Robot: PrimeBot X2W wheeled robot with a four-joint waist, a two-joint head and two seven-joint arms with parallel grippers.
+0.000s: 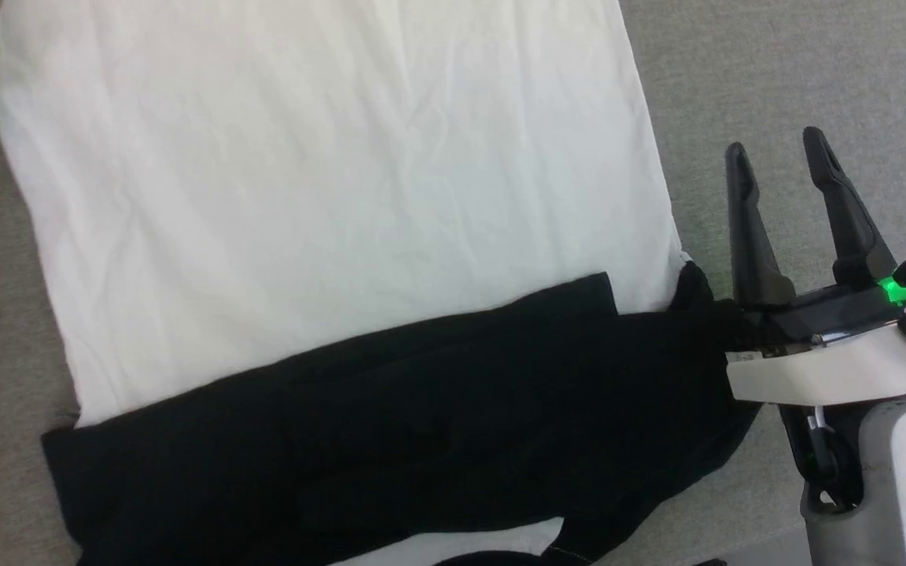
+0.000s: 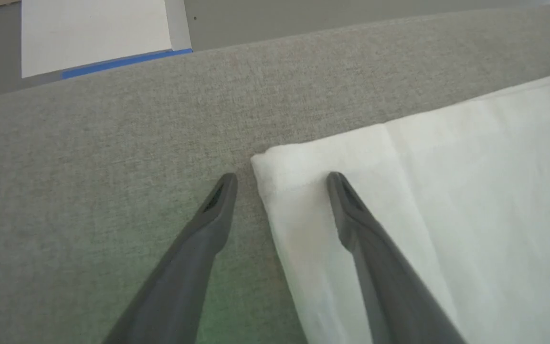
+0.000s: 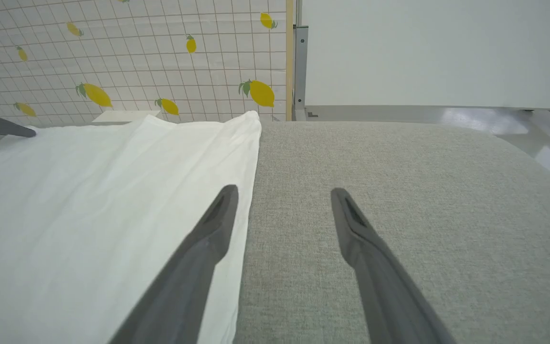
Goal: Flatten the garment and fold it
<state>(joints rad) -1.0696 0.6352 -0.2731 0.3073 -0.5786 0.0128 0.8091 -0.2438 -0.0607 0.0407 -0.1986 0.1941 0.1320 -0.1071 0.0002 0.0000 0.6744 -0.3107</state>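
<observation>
Raglan shirt: white body spread flat on the grey fabric worktop, black sleeves folded across its near end.
Right gripper: open, empty; the shirt's side edge lies just to its left, a sleeve at its base.
Left gripper: open, empty; a white shirt corner lies between its fingers.

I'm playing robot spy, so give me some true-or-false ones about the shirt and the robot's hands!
The right hand is open and empty. True.
The shirt is scrunched in a ball. False: it lies spread out on the grey surface.
Black sleeves lie across the shirt. True.
The left hand is pinching a corner. False: it is open, fingers either side of the corner's edge.
The wall shows strawberries. False: the wall has lemons.
</observation>
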